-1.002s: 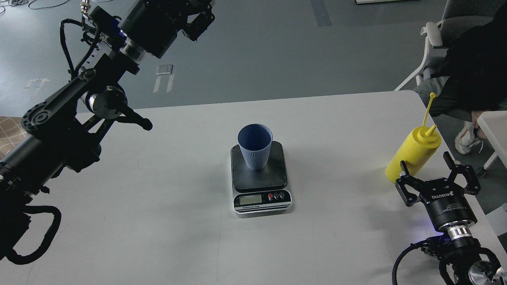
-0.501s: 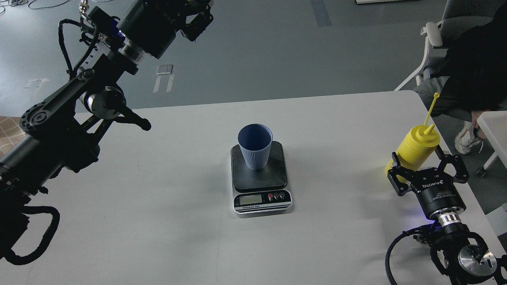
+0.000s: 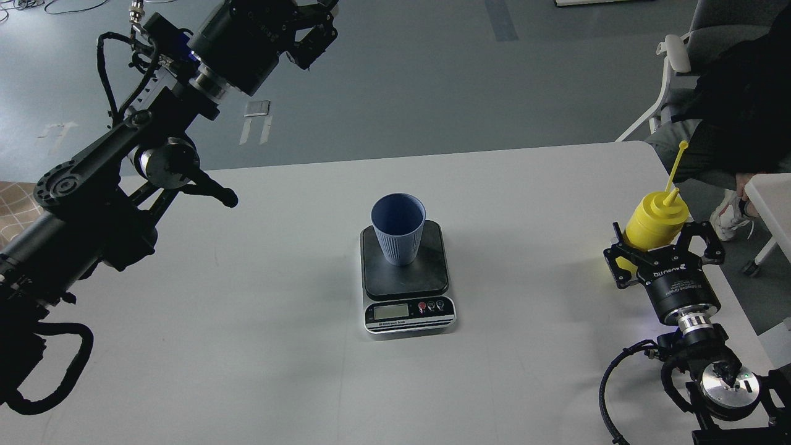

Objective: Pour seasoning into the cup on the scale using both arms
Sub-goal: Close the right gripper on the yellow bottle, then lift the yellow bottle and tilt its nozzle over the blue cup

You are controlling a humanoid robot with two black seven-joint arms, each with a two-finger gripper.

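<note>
The light blue cup (image 3: 398, 228) stands upright on the dark platform of the scale (image 3: 408, 309) at the middle of the white table. The yellow seasoning bottle (image 3: 656, 217) stands near the table's right edge, its cap strap sticking up. My right gripper (image 3: 660, 240) is closing, with one finger on each side of the bottle's lower body; I cannot tell whether the fingers touch it. My left gripper (image 3: 315, 28) is high at the back left, far from the cup and partly cut off by the top edge.
The white table (image 3: 247, 346) has its right edge close by the bottle. A seated person in dark clothes (image 3: 735, 105) and a white chair (image 3: 676, 62) are just beyond the back right corner. A small white table (image 3: 772, 191) stands at the right.
My right gripper has moved forward and up the table, from in front of the bottle to around its lower body. The bottle now stands more upright. My left arm has barely shifted.
</note>
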